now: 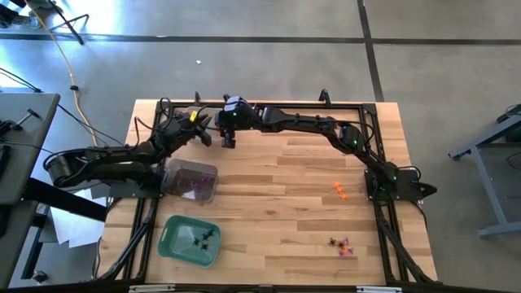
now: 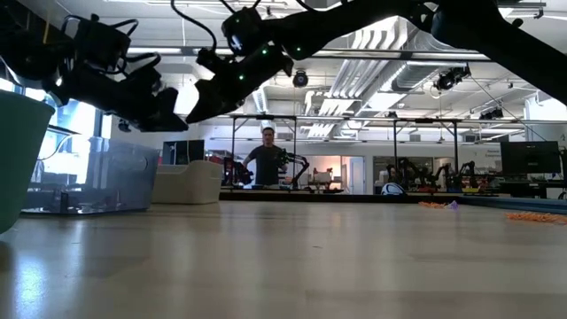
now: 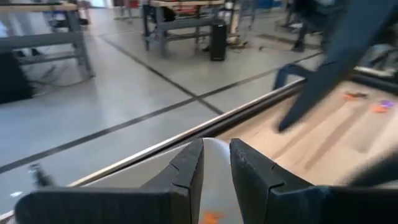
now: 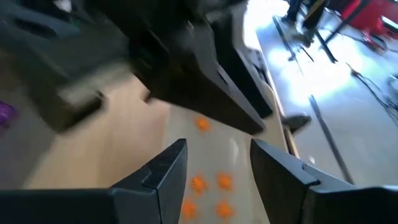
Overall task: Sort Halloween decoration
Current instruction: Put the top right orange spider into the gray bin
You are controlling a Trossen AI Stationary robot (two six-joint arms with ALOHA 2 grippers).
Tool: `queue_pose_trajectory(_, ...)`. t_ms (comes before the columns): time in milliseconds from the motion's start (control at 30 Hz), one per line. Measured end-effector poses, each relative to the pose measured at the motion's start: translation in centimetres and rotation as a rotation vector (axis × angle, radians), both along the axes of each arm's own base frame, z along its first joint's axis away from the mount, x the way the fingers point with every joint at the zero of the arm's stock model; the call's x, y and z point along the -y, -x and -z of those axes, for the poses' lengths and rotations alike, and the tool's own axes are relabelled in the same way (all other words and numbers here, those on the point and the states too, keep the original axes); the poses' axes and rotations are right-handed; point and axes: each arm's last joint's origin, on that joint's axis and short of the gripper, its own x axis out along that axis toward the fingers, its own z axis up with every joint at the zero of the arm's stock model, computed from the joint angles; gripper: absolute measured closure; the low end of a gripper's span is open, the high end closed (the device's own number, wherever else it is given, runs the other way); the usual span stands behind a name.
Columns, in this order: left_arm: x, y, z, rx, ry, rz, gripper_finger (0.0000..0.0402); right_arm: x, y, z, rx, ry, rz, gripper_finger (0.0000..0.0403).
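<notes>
- The right gripper point(image 1: 229, 138) is held up over the far left part of the table point(image 1: 277, 220). Its two fingers are spread apart, and nothing is seen between them.
- A few small orange pieces point(image 4: 199, 183) are seen right under it on a pale surface. That surface is the inside of a pale tray.
- The left gripper point(image 1: 202, 130) is held just beside the right one. Only a thin gap is left between its fingers point(image 3: 186, 168), and nothing can be seen held in it.
- Loose trinkets are still left on the bare wood: a little orange bunch point(image 1: 339, 191) and a mixed bunch point(image 1: 340, 244) with orange, purple and black in it.
- Both bunches lie well apart from the two grippers, over on the right side of the table, near the right arm's base. The right arm is judged to be the nearer one, so a long reach back would be called for.
- The trinkets are too tiny for a long side to be picked out.
- Purple pieces point(image 1: 195, 181) are seen in the clear tray point(image 1: 175, 175), and black spiders point(image 1: 202, 238) in the green tray point(image 1: 171, 236).
</notes>
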Motion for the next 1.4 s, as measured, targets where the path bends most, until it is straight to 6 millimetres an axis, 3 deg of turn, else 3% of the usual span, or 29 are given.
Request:
queue_pose_trajectory(333,0.7,-0.5,-0.1,0.024,0.015,0.156,0.0337,1.6,2.0,1.6,-0.231,-0.024,0.093,0.0237)
queue_pose_trajectory(500,1.0,-0.6,0.1,-0.004,0.024,0.174,0.0337,3.9,3.8,0.1,-0.248,-0.089,0.119,0.0264)
queue_pose_trajectory(667,1.4,-0.4,0.2,-0.027,0.052,0.184,0.0337,7.0,6.7,-1.6,-0.279,-0.168,0.16,0.0296)
queue_pose_trajectory(967,3.3,0.1,-0.8,-0.012,0.053,0.268,0.0337,12.1,13.9,-3.2,-0.45,-0.4,0.296,0.0327)
queue_pose_trajectory(1233,5.2,2.0,-1.2,-0.046,0.092,0.268,0.0337,12.7,18.3,-4.0,-0.638,-0.533,0.363,0.0329)
queue_pose_trajectory(1400,6.2,3.5,-1.7,-0.012,0.081,0.262,0.0337,12.3,20.9,-5.8,-0.717,-0.587,0.387,0.0329)
